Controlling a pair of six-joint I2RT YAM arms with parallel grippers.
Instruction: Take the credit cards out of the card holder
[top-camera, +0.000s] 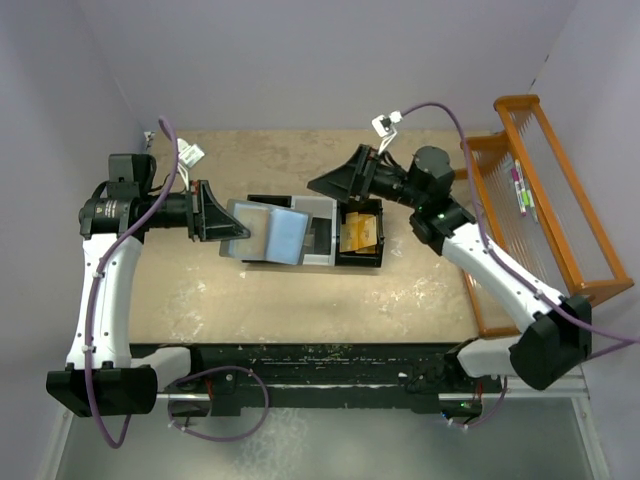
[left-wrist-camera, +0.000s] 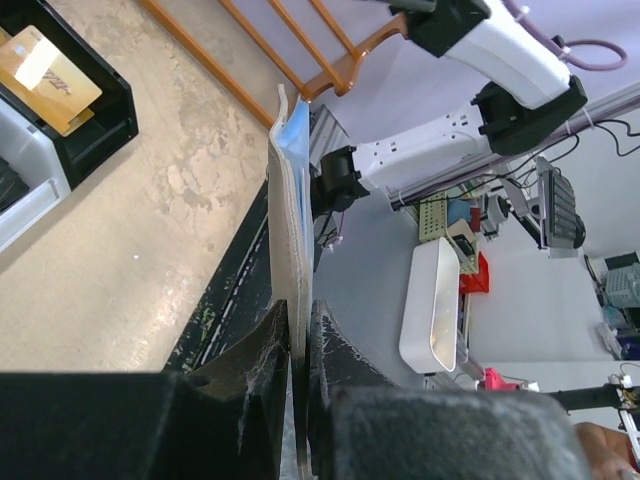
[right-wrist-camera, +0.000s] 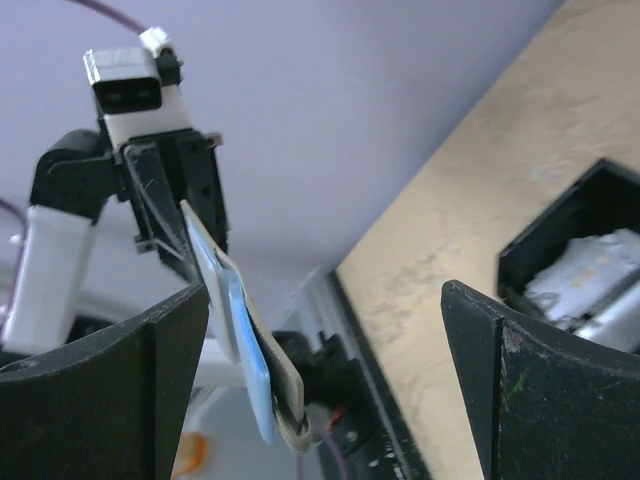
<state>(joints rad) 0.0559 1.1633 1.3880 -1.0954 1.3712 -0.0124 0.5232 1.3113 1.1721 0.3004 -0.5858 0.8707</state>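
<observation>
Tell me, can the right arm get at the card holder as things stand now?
Probably yes. The right gripper is open and faces the card holder, which the left gripper holds up in the air, and nothing appears to lie between them.

The left arm (top-camera: 103, 290) and right arm (top-camera: 500, 272) wear smooth white shells between chunky black joint housings. A thin purple cable (top-camera: 432, 104) loops along each, ending in a small white connector (top-camera: 385, 122). Their black jaws are broad, wedge-shaped and scuffed whitish.

Compartment tray (top-camera: 360, 262), orange rack (top-camera: 517, 102)
</observation>
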